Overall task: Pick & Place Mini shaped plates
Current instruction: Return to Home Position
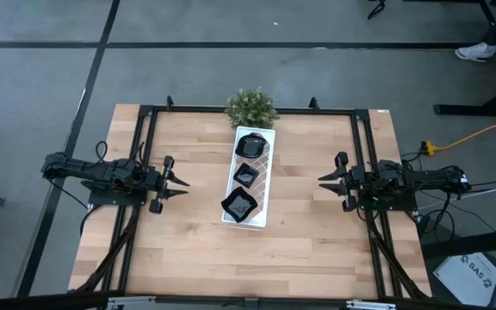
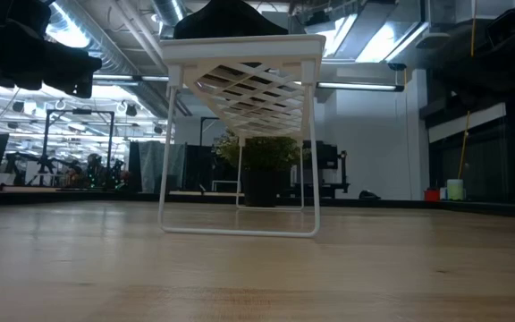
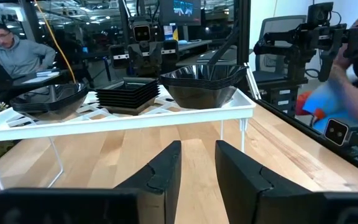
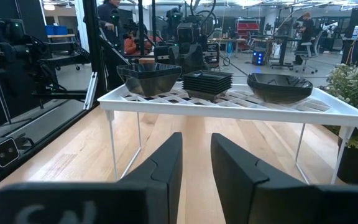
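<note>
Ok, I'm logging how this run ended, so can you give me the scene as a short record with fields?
shelf: white lattice shelf on legs, mid-table
plates: three black groups on the shelf: round plates nearest the plant, flat square stack in the middle, deeper wavy-edged plates at the other end
plant: potted plant at the table's far edge, by the shelf's end
left gripper: open, empty, left of the shelf, apart from it
right gripper: open, empty, right of the shelf, apart from it
</note>
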